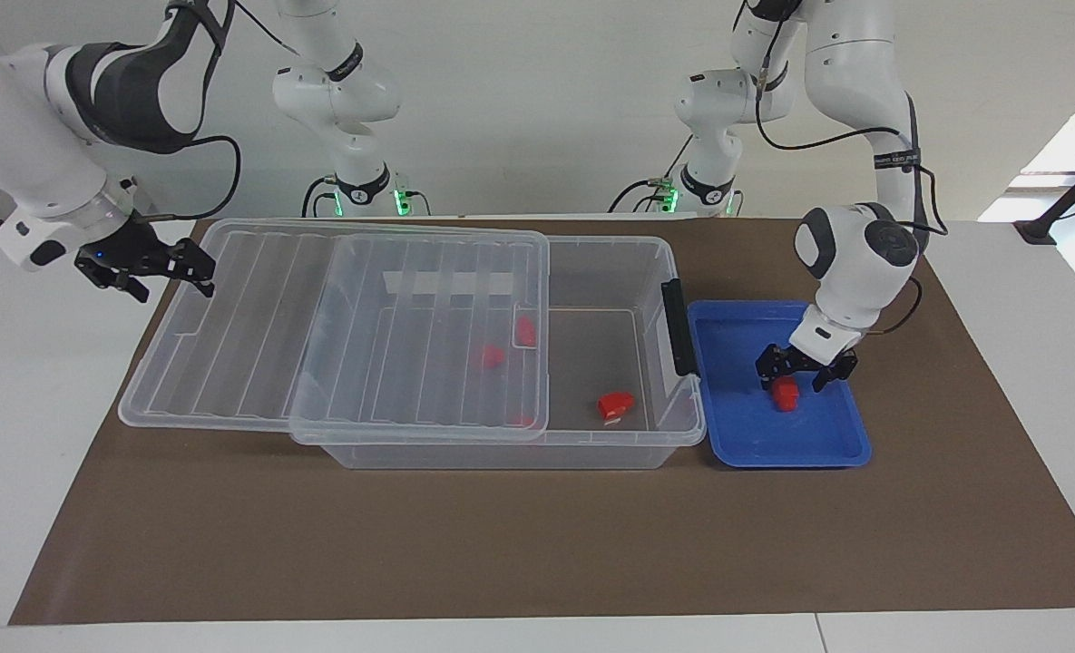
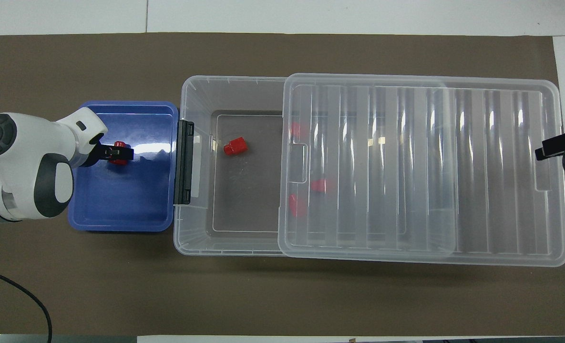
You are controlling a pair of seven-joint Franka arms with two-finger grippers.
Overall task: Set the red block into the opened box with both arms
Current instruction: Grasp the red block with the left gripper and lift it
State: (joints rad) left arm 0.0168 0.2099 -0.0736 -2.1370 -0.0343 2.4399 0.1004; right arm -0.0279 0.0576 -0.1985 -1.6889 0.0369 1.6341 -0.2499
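Nearest my two robots, the ribbed transparent plastic lid (image 1: pixel 337 326) lies slid along the large clear plastic storage box (image 1: pixel 591 363), overhanging toward the right arm's end of the table and leaving the box open at the left arm's end. My right gripper (image 1: pixel 194 268) hangs at the overhanging end of the lid; its black fingers stand wide apart and hold nothing, and I cannot tell from here whether they touch the lid's rim. That arm is moving.

Farther out, inside the uncovered part of the box, a red block with a white patch (image 1: pixel 616 404) rests on the floor, and more red blocks (image 1: pixel 505 345) show blurred under the lid.

Beside the box, past its black clip handle (image 1: pixel 678 326), sits the shallow blue plastic tray (image 1: pixel 746 435). The small all-red chunky block (image 1: pixel 784 393) lies in it. My left gripper (image 1: pixel 806 374) is down over this block, fingers parted and straddling it, closing but not yet gripping as far as I can judge.

To do this step well, I would keep the fingers low and centred on the block's flat sides, close until firm, then lift straight up high enough to clear the tray edge and the box wall before carrying it over the opening.
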